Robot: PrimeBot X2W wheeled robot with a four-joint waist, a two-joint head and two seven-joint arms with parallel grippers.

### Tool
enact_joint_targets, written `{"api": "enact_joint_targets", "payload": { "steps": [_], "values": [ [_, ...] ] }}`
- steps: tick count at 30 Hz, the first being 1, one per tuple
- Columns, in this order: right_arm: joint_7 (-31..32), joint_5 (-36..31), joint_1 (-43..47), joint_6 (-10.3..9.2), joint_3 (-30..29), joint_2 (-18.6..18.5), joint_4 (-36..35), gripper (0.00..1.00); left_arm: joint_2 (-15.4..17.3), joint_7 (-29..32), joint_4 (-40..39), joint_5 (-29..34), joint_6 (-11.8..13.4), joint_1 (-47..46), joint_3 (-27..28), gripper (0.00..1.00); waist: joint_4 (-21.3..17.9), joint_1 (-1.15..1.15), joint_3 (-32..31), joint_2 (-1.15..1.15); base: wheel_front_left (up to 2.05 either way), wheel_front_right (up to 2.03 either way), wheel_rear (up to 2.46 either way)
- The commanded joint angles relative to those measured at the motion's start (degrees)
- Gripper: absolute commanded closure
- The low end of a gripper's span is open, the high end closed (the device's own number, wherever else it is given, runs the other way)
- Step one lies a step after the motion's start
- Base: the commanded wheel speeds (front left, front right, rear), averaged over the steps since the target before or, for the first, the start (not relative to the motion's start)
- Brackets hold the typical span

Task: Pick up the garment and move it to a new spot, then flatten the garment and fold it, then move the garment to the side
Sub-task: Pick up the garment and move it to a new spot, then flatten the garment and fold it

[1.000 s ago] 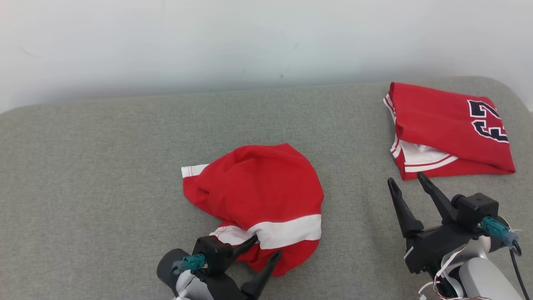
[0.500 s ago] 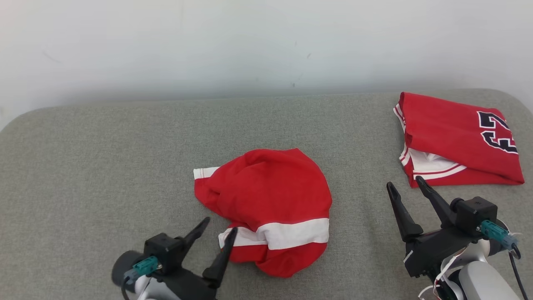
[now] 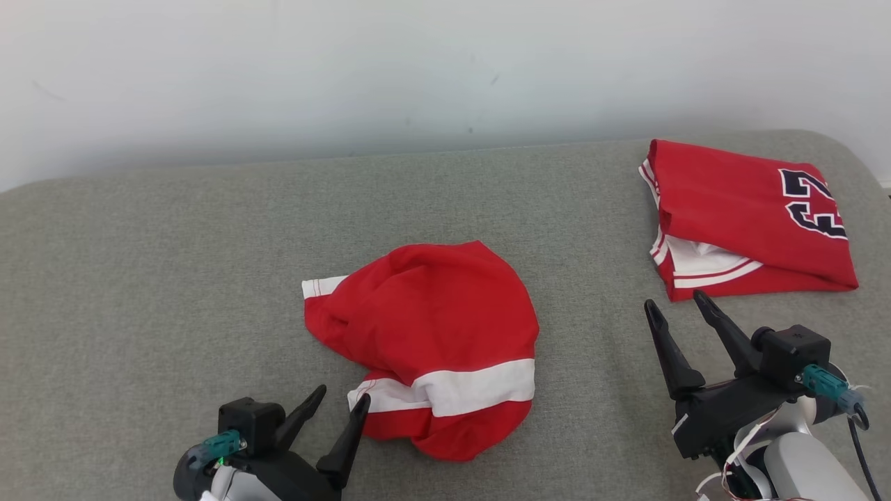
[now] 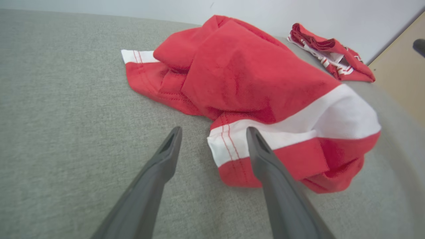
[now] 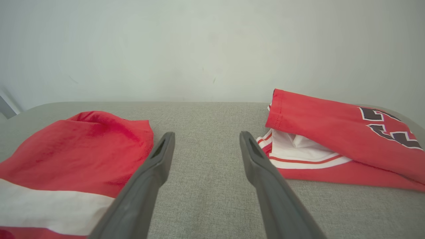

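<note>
Garment [image 3: 424,334], crumpled red cloth with a broad white band, lies heaped near the middle of the grey padded surface [image 3: 139,278]. Our left end effector [image 3: 343,393] sits at the garment's 7 o'clock, spread wide and holding nothing. The white-banded hem corner lies just at 1 o'clock of its fingertips. In the left wrist view one finger [image 4: 265,159] overlaps that hem, but we cannot tell whether it touches. Our right end effector [image 3: 674,299] stands at the garment's 3 o'clock, well apart from it, likewise spread wide and empty over bare grey cloth. Just beyond its fingertips, at its 12 to 1 o'clock, lies a folded red jersey [image 3: 745,209] with white trim and dark numerals, near the surface's 2 o'clock corner. We see a pale wall [image 3: 418,69] running along 12 o'clock.
</note>
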Motion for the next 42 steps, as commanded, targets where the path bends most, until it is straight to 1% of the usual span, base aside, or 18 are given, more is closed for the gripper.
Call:
{"api": "enact_joint_targets", "payload": {
  "steps": [1, 7, 17, 21, 25, 28, 30, 34, 37, 38, 39, 40, 42],
  "values": [
    [-0.2, 0.3, -0.5, -0.03, 0.0, -0.1, 0.1, 0.00, -0.2, -0.3, 0.6, -0.5, -0.4, -0.5, 0.2, 0.00, -0.5, 0.00, 0.3, -0.01, 0.00, 0.00, 0.00],
    [-0.6, 0.4, -0.8, -0.03, 0.0, -0.1, 0.5, 0.00, -1.7, 0.0, 6.3, -1.8, -2.7, -1.4, -0.2, 0.00, -1.7, 0.00, 0.6, -0.01, 0.00, 0.00, 0.00],
    [-0.7, 0.0, -0.8, -0.03, -0.4, -0.1, 0.7, 0.00, -4.8, 0.9, 11.8, -3.0, -5.8, -2.8, -1.8, 0.00, -1.9, 0.00, 0.5, -0.01, 0.00, 0.00, 0.00],
    [-0.5, -0.1, -0.6, -0.03, -0.5, 0.0, 0.5, 0.00, -5.3, 0.4, 12.2, -3.5, -6.3, -3.3, -1.6, 0.00, -1.8, 0.00, 0.2, -0.01, 0.00, 0.00, 0.00],
    [-0.5, -0.2, -0.1, -0.03, -0.8, -0.1, 0.4, 0.00, -4.5, 0.2, 11.2, -3.3, -6.0, -3.5, -1.3, 0.00, -1.5, 0.00, -0.1, -0.01, 0.00, 0.00, 0.00],
    [-0.4, -0.2, 0.1, -0.03, -0.8, 0.0, 0.4, 0.00, -4.5, 1.5, 10.0, -3.9, -6.4, -2.9, -1.8, 0.00, -1.3, 0.00, -0.3, -0.01, 0.00, 0.00, 0.00],
    [-0.3, -0.3, -0.2, -0.03, -0.5, 0.2, 0.3, 0.00, -4.5, 3.6, 9.0, -4.9, -6.9, -2.4, -2.5, 0.00, -1.4, 0.00, -0.3, -0.01, 0.00, 0.00, 0.00],
    [-0.2, -0.2, -0.7, -0.03, -0.1, 0.1, 0.2, 0.00, -4.5, 5.5, 9.7, -5.0, -6.0, -2.7, -2.9, 0.00, -1.8, 0.00, 0.0, -0.01, 0.00, 0.00, 0.00],
    [-0.2, 0.0, -0.7, -0.03, -0.2, -0.2, 0.3, 0.00, -4.9, 6.3, 10.1, -5.7, -6.3, -2.7, -3.2, 0.00, -2.2, 0.00, 0.1, -0.01, 0.00, 0.00, 0.00],
    [-0.2, 0.0, -0.7, -0.03, -0.2, -0.2, 0.3, 0.00, -4.9, 6.3, 10.3, -5.6, -6.4, -2.7, -3.4, 0.46, -2.3, 0.00, 0.1, -0.01, 0.00, 0.00, 0.00],
    [-0.2, 0.0, -0.7, -0.03, -0.3, -0.3, 0.3, 0.00, -5.0, 6.2, 10.4, -5.9, -6.4, -2.8, -3.3, 0.61, -2.4, 0.00, 0.1, -0.01, 0.00, 0.00, 0.00],
    [-0.2, 0.1, -0.8, -0.03, -0.3, -0.4, 0.4, 0.00, -5.2, 6.1, 10.5, -6.2, -6.7, -2.7, -3.3, 1.00, -2.5, 0.00, 0.2, -0.01, 0.00, 0.00, 0.00],
    [-0.3, 0.3, -0.9, -0.03, -0.2, -0.5, 0.4, 0.00, -5.4, 6.4, 10.8, -6.7, -7.0, -2.7, -3.6, 1.00, -2.6, 0.00, 0.2, -0.01, 0.00, 0.00, 0.00]
  ]
}}
